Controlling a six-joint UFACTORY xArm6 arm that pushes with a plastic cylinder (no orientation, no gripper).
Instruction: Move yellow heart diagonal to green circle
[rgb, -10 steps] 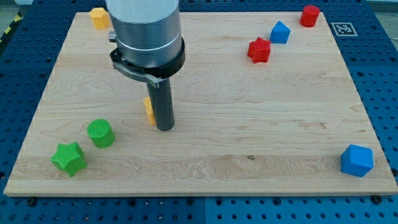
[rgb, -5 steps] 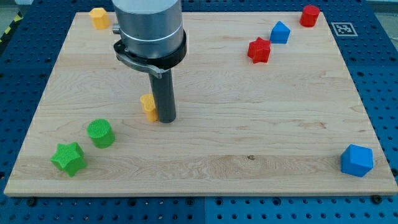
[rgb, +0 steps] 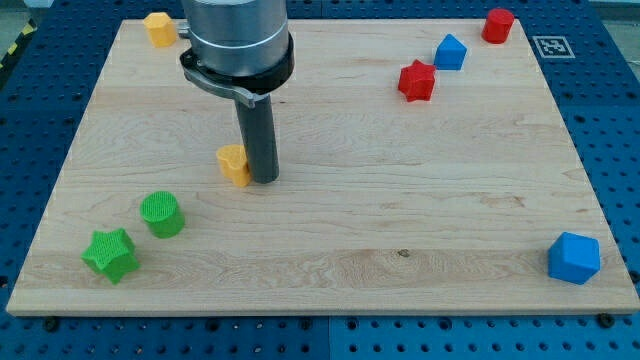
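The yellow heart (rgb: 233, 163) lies on the wooden board left of centre. My tip (rgb: 264, 181) touches its right side. The green circle (rgb: 161, 214), a short cylinder, stands below and to the left of the heart, near the board's lower left. The heart is up and to the right of the circle, about a block's width apart.
A green star (rgb: 110, 254) sits below-left of the green circle. A yellow block (rgb: 158, 28) is at top left. A red star (rgb: 416, 80), a blue block (rgb: 450, 51) and a red block (rgb: 497, 24) are at top right. A blue block (rgb: 574, 257) is at bottom right.
My tip has moved toward the view's top and slightly left. The yellow heart has slid up and left with it and shows more fully beside the rod.
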